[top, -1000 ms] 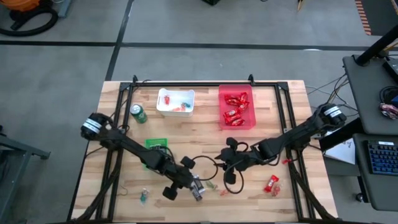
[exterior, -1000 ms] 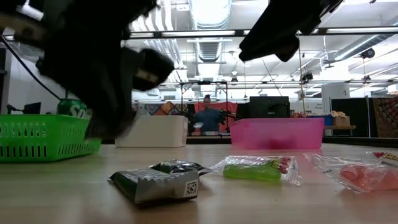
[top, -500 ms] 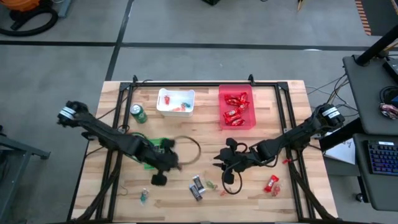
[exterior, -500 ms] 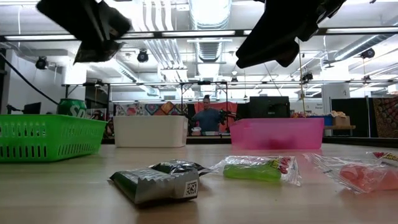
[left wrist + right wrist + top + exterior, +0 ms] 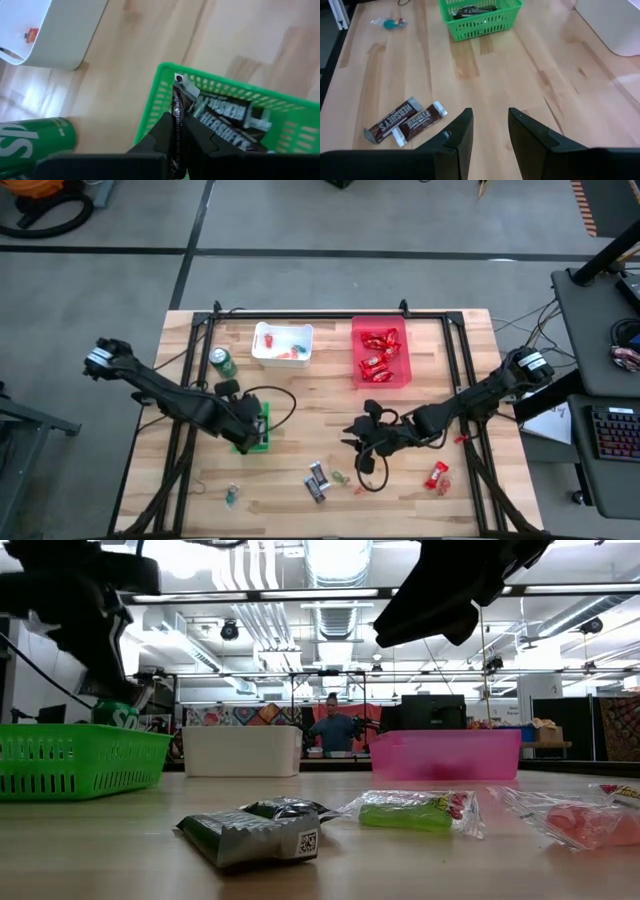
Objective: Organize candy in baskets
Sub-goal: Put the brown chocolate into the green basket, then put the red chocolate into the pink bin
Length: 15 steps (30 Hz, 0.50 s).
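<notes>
My left gripper [image 5: 178,125] hangs over the green basket [image 5: 252,430], shut on a dark-wrapped mini bar [image 5: 177,102]. More dark bars [image 5: 225,117] lie in that basket. Two dark bars [image 5: 405,120] lie flat on the table near its front edge, with a green candy [image 5: 415,810] beside them. My right gripper [image 5: 350,442] hovers open at mid-table, above and beyond those bars, with nothing between its fingers [image 5: 465,130]. The white basket [image 5: 282,343] and the red basket [image 5: 380,352], which holds red bars, stand at the far side. My left gripper pinches the dark bar between its two fingers, edge-on, by its lower part [image 5: 176,114]. The bar's crimped end [image 5: 182,85] sticks out past the fingertips. The fingers slant downward. The bar is lifted clear, over the green basket's rim [image 5: 160,85].
A green drink can [image 5: 222,363] stands between the green and white baskets. A red candy [image 5: 437,475] lies near the front right, a small teal piece [image 5: 231,496] near the front left. Black frame rails [image 5: 300,315] run along the table's far edge and sides.
My left gripper has risen from the candy near the table's front edge and gone toward the left and far side to above the green basket, rolling its wrist and carrying a dark bar lifted clear. Two dark bars stay on the table.
</notes>
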Each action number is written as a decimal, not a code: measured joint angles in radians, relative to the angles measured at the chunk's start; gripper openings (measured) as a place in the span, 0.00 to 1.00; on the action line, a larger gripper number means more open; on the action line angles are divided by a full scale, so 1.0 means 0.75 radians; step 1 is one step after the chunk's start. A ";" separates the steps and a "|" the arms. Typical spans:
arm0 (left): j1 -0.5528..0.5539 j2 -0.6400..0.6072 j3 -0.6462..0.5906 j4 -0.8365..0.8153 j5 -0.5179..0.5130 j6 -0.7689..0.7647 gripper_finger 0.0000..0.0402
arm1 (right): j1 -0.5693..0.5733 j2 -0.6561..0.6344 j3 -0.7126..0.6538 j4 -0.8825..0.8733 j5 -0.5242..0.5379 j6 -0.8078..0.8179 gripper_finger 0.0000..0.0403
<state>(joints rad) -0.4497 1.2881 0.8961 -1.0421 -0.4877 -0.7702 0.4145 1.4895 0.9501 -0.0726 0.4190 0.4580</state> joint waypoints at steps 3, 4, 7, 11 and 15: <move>0.000 0.045 -0.003 -0.003 -0.016 -0.015 0.03 | 0.000 0.000 0.000 0.002 0.001 0.004 0.29; 0.000 0.060 -0.003 -0.002 -0.026 -0.023 0.03 | 0.000 0.000 0.000 0.003 0.001 0.004 0.29; 0.000 0.100 -0.003 -0.002 -0.032 -0.030 0.08 | 0.000 0.000 0.000 0.004 0.000 0.004 0.29; 0.000 0.145 -0.003 -0.004 -0.032 -0.031 0.18 | 0.000 0.000 0.000 0.004 0.000 0.005 0.29; 0.000 0.166 -0.001 -0.009 -0.031 -0.023 0.28 | 0.000 0.000 0.000 0.004 0.000 0.017 0.29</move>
<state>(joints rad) -0.4496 1.4128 0.8953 -1.0488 -0.5106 -0.7872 0.4145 1.4895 0.9502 -0.0695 0.4189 0.4708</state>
